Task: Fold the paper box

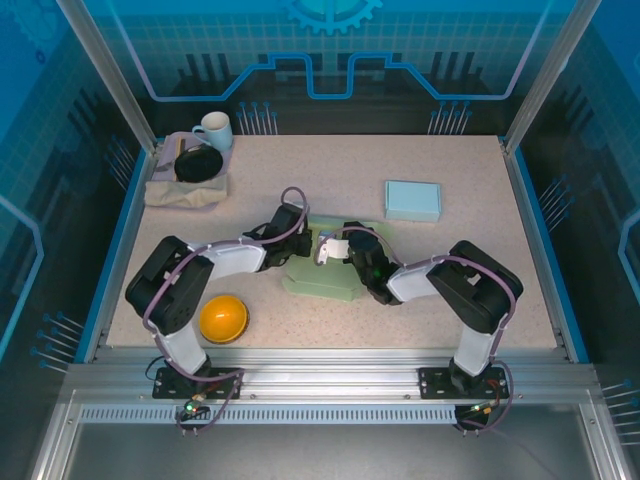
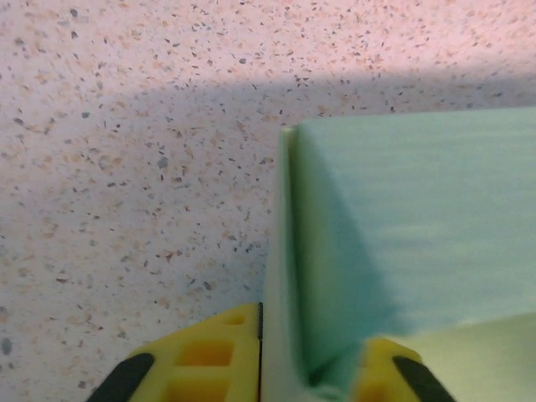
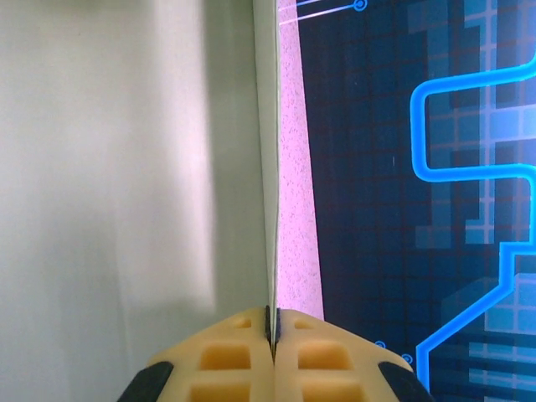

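paper box position: the pale green paper box (image 1: 325,286) lies mid-table (image 1: 470,170), between the two arms and just ahead of their wrists.
paper box axis: from above, the sheet runs from a far edge behind the wrists to a near edge toward the bases; the arms cover its middle, so its long axis cannot be told.
raised flap: in the left wrist view one wall stands upright, its top edge pointing away from the camera, with a flat panel spreading to the right.
left gripper (image 2: 310,339): yellow fingers (image 2: 209,360) still slightly apart, closing on that upright wall.
right gripper (image 3: 272,331): jaws fully together, nipping a thin edge of the box seen edge-on.
other things: a light blue box (image 1: 413,200) lies far right and an orange bowl (image 1: 223,318) near left, both well apart from the paper box.
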You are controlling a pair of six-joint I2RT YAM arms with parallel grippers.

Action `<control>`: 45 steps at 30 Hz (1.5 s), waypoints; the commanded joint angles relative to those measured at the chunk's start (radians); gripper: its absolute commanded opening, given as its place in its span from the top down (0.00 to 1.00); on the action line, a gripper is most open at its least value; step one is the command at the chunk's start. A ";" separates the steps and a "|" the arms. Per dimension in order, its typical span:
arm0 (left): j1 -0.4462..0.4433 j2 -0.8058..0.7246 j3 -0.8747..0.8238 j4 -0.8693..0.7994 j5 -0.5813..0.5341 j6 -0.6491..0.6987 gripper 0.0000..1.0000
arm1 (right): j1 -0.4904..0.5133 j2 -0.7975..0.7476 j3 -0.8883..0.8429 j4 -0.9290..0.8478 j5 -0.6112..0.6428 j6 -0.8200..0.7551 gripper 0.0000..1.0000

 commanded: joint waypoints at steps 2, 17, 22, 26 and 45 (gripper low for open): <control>-0.006 0.024 0.067 -0.167 -0.275 -0.093 0.98 | 0.015 0.024 -0.034 -0.037 0.001 0.005 1.00; -0.015 0.121 0.173 -0.342 -0.383 -0.188 0.99 | 0.015 0.036 -0.022 -0.025 0.015 0.046 1.00; -0.015 0.080 0.147 -0.262 -0.236 -0.130 0.83 | 0.017 0.043 -0.021 -0.033 0.017 0.071 1.00; -0.013 0.033 0.155 -0.229 -0.032 -0.075 0.73 | 0.011 0.065 -0.018 -0.032 0.029 0.099 1.00; -0.005 -0.149 0.086 -0.295 0.063 -0.033 0.61 | 0.014 0.039 -0.007 -0.028 0.058 0.131 1.00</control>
